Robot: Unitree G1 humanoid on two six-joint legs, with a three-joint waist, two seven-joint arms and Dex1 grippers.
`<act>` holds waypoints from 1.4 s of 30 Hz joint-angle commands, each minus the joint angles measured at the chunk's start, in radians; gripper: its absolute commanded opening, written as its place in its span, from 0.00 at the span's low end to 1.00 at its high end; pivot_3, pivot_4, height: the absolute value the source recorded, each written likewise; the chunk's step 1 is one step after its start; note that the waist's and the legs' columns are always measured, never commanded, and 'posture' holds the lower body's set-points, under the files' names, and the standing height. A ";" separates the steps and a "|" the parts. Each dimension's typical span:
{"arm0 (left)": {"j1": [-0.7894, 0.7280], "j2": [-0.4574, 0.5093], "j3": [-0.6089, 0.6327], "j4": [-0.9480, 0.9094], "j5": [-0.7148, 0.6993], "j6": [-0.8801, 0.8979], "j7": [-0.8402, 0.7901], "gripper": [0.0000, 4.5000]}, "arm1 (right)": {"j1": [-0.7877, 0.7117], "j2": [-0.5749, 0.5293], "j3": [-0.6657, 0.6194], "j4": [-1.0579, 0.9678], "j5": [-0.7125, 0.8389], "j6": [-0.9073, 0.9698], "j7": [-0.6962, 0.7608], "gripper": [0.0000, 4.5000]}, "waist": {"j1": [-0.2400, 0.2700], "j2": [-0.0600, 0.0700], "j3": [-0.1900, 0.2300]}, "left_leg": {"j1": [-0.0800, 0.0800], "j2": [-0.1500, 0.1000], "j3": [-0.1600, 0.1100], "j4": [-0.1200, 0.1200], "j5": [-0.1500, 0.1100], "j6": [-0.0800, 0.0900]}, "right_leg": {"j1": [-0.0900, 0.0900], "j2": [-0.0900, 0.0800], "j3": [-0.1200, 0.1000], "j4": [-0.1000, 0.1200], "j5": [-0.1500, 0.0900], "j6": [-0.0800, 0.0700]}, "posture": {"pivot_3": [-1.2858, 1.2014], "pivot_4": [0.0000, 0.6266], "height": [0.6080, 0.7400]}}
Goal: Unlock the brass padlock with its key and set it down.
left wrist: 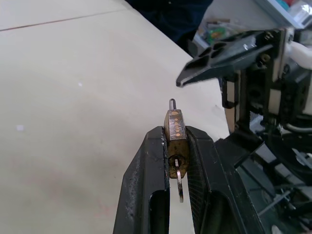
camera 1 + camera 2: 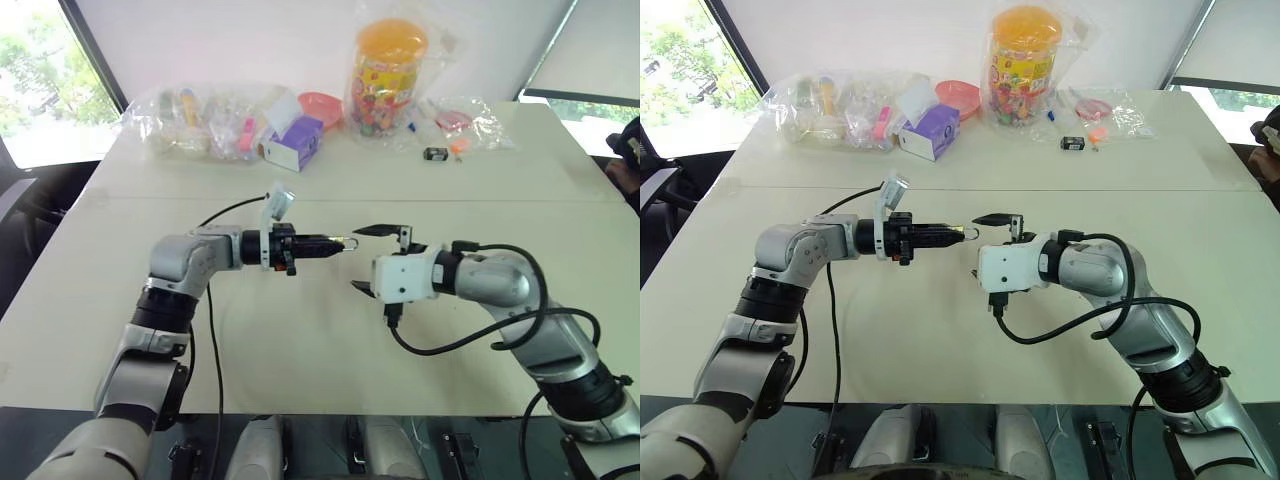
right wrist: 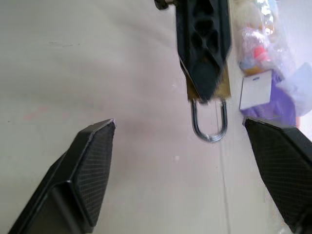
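Brass padlock (image 1: 175,134) held above a cream worktop (image 2: 300,330); windows at the room's corners, bagged clutter along the far edge. Left hand (image 2: 340,245) pinches the lock body between pressed-together fingers. Long axis level, shackle (image 3: 209,122) pointing toward the right hand (image 2: 375,260), key (image 1: 180,187) sticking out of the keyhole end between the left fingers. Right hand spread wide, just beside the shackle, not touching.
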 commanded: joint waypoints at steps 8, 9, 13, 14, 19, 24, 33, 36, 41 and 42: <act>-0.007 0.043 -0.044 -0.035 0.015 -0.066 -0.132 0.00 | -0.044 0.060 -0.136 -0.110 0.305 0.352 -0.035 0.01 | -0.001 0.000 0.000 | 0.000 0.000 0.000 0.000 0.000 0.000 | 0.000 0.000 0.000 0.000 0.000 0.000 | 0.52 0.24 1.00; -0.006 0.044 -0.045 -0.036 0.015 -0.065 -0.140 0.00 | -0.052 0.065 -0.136 -0.113 0.316 0.367 -0.046 0.01 | -0.001 0.000 0.000 | 0.000 0.000 0.000 0.000 0.000 0.000 | 0.000 0.000 0.000 0.000 0.000 0.000 | 0.52 0.24 1.00; -0.008 0.045 -0.043 -0.041 0.011 -0.060 -0.158 0.00 | -0.068 0.069 -0.125 -0.113 0.342 0.391 -0.084 0.01 | 0.000 0.000 0.000 | 0.000 0.000 0.000 0.000 0.000 0.000 | 0.000 0.000 0.000 0.000 0.000 0.000 | 0.52 0.24 1.00; -0.009 0.043 -0.041 -0.042 0.010 -0.059 -0.159 0.00 | -0.068 0.069 -0.119 -0.113 0.346 0.392 -0.091 0.01 | 0.000 0.000 0.000 | 0.000 0.000 0.000 0.000 0.000 0.000 | 0.000 0.000 0.000 0.000 0.000 0.000 | 0.52 0.24 1.00; -0.018 0.034 -0.027 -0.036 -0.001 -0.052 -0.159 0.00 | -0.058 0.066 -0.095 -0.110 0.356 0.386 -0.118 0.01 | -0.001 0.000 0.000 | 0.000 0.000 0.000 0.000 0.000 0.000 | 0.000 0.000 0.000 0.000 0.000 0.000 | 0.52 0.24 1.00; -0.025 0.026 -0.016 -0.030 -0.006 -0.047 -0.155 0.00 | -0.051 0.059 -0.081 -0.108 0.366 0.382 -0.127 0.01 | -0.001 0.000 0.000 | 0.000 0.000 0.000 0.000 0.000 0.000 | 0.000 0.000 0.000 0.000 0.000 0.000 | 0.52 0.24 1.00; -0.032 0.022 0.005 -0.035 -0.024 -0.022 -0.152 0.00 | -0.010 0.047 -0.055 -0.083 0.347 0.332 -0.140 0.01 | -0.001 0.000 0.000 | 0.000 0.000 0.000 0.000 0.000 0.000 | 0.000 0.000 0.000 0.000 0.000 0.000 | 0.52 0.24 1.00; -0.032 0.023 0.010 -0.041 -0.030 -0.016 -0.155 0.00 | -0.002 0.043 -0.047 -0.070 0.344 0.314 -0.143 0.01 | -0.001 0.000 0.000 | 0.000 0.000 0.000 0.000 0.000 0.000 | 0.000 0.000 0.000 0.000 0.000 0.000 | 0.52 0.24 1.00; -0.029 0.026 0.014 -0.049 -0.037 -0.011 -0.160 0.00 | 0.005 0.030 -0.036 -0.045 0.335 0.286 -0.140 0.01 | -0.001 0.000 0.000 | 0.000 0.000 0.000 0.000 0.000 0.000 | 0.000 0.000 0.000 0.000 0.000 0.000 | 0.52 0.24 1.00; -0.026 0.030 0.011 -0.059 -0.041 -0.008 -0.169 0.00 | 0.005 0.027 -0.035 -0.035 0.331 0.276 -0.140 0.01 | -0.001 0.000 0.000 | 0.000 0.000 0.000 0.000 0.000 0.000 | 0.000 0.000 0.000 0.000 0.000 0.000 | 0.52 0.24 1.00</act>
